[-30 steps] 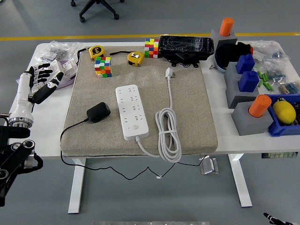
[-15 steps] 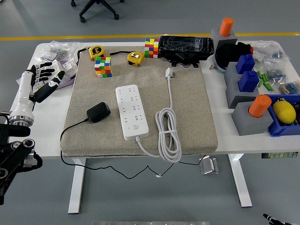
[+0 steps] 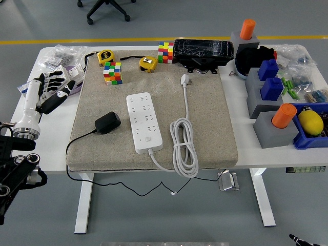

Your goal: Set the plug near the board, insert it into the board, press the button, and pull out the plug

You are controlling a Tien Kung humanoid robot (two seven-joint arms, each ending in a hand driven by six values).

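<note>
A black plug adapter (image 3: 107,122) with a thin black cord lies on the beige mat (image 3: 205,128), just left of the white power strip (image 3: 144,122). The strip's round button sits near its front end. The strip's own white cable (image 3: 183,143) lies coiled to its right, ending in a white plug (image 3: 185,79) at the back. My left hand (image 3: 51,89) hovers over the table's left edge, well left of the adapter, fingers spread and holding nothing. My right hand is almost out of view.
Two colour cubes (image 3: 113,72), two yellow tape measures (image 3: 147,63) and a black case (image 3: 203,52) line the mat's back. Grey blocks with orange and blue parts (image 3: 274,123) and a blue bin stand at the right. Plastic bags (image 3: 64,59) lie at the back left.
My left hand has drifted slightly right and forward over the table's left edge, its forearm tilting further right. Nothing on the mat has moved.
</note>
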